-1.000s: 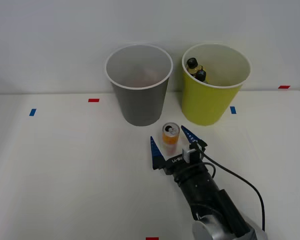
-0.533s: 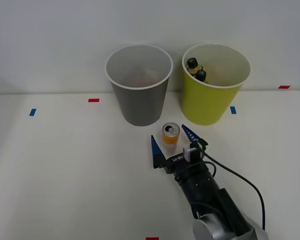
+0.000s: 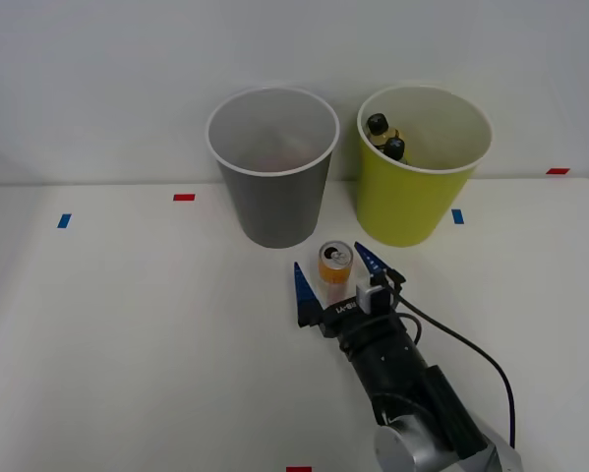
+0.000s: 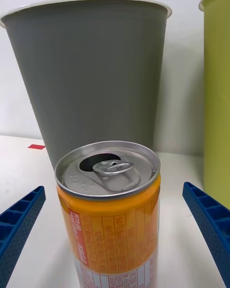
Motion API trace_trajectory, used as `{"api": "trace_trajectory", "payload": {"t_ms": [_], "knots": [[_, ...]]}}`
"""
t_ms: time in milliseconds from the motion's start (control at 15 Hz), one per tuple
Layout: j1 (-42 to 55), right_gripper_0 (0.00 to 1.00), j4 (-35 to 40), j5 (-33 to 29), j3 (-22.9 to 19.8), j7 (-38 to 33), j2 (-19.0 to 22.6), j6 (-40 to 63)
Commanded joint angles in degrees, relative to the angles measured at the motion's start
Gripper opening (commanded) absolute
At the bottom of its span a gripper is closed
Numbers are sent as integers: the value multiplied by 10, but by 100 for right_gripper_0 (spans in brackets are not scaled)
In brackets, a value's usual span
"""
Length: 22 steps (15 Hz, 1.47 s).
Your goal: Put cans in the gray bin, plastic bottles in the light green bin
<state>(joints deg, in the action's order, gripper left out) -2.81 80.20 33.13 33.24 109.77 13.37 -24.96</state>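
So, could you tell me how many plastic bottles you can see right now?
2: both bottles stand side by side inside the light green bin; more could be hidden deeper inside.

Right gripper (image 3: 337, 278) had two blue fingers (image 3: 301, 292), ribbed, w/ a dotted grid texture on the inner faces, each tapering to a pointed tip. Behind the fingers sat a black block w/ small white lettering, too small to read. A small white box (image 3: 371, 298) was fixed on top, just behind the right-hand finger. A black cable (image 3: 471, 346) ran back from that box in a loop alongside the arm. The arm was black & cylindrical, ending in a rounded silver-grey joint (image 3: 412, 449).
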Motion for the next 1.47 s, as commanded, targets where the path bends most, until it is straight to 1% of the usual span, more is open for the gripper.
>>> {"api": "trace_trajectory", "payload": {"t_ms": [67, 600, 1267, 1467], "knots": [[0, 100, 0, -3, 0, -1, 1, 0], [0, 100, 0, -6, 0, 2, -2, 0], [0, 100, 0, -3, -3, 2, 6, 2], [0, 100, 0, -25, -6, 4, 6, 2]]}}
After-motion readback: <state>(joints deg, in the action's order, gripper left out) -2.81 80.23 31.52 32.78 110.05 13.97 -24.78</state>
